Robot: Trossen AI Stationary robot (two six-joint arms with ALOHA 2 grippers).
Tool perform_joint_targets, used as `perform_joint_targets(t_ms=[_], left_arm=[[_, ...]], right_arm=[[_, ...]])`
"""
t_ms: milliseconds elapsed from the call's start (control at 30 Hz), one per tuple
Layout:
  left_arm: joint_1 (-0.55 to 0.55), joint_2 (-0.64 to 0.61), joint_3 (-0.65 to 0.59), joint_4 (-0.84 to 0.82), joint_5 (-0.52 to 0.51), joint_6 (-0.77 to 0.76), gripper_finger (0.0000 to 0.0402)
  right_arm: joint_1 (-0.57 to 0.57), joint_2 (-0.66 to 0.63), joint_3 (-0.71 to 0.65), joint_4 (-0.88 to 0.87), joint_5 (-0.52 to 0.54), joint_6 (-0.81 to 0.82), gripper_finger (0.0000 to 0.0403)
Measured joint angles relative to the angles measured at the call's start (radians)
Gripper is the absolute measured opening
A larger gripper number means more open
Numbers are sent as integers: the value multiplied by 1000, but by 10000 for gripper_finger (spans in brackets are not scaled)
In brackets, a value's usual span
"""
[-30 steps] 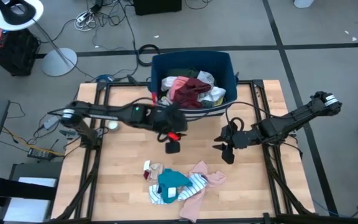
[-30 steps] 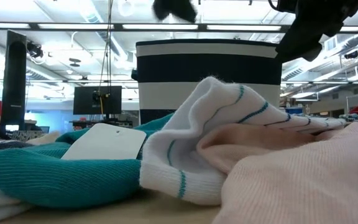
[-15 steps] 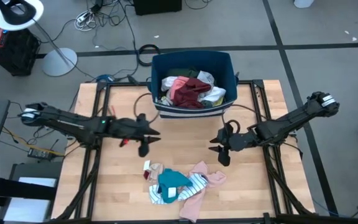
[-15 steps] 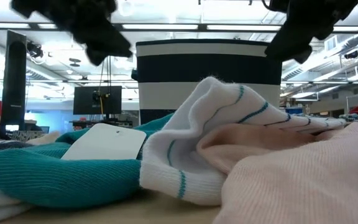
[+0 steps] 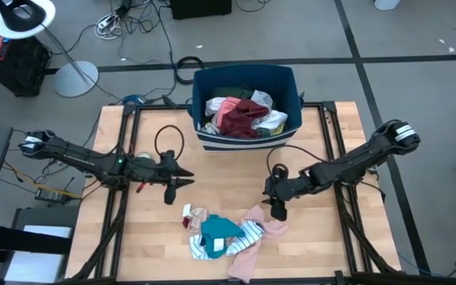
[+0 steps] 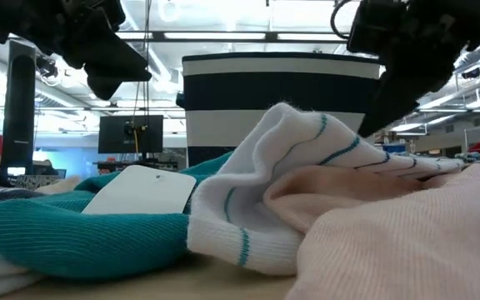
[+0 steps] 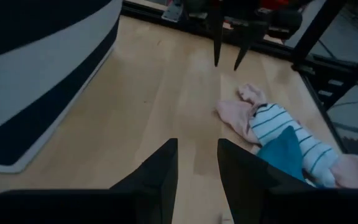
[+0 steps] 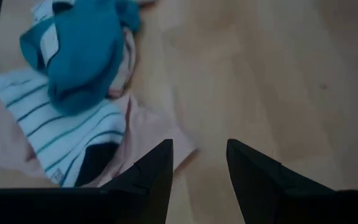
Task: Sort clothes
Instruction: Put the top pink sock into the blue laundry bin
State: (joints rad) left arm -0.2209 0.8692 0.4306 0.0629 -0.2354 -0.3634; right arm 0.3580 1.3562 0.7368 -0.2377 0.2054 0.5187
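Both fingers (image 7: pixel 194 180) (image 8: pixel 197 177) apart, empty — clothes (image 5: pixel 232 231) lie between them, nearer the right.

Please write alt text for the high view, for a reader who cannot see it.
Seen from above, a small pile of clothes lies on a wooden table, with the left end effector and right end effector both open and empty, hovering on either side just behind it. A dark blue bin full of garments stands at the far edge.
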Motion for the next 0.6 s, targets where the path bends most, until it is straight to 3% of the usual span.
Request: perform_joint_targets(t_ms=[333,600], left_arm=[[-5,1,-2,56,-3,-17,119],[-39,20,-3,75,4,-88,119]], right_arm=[[11,92,0,21,-105,17,153],[56,151,46,21,-123,71,153]])
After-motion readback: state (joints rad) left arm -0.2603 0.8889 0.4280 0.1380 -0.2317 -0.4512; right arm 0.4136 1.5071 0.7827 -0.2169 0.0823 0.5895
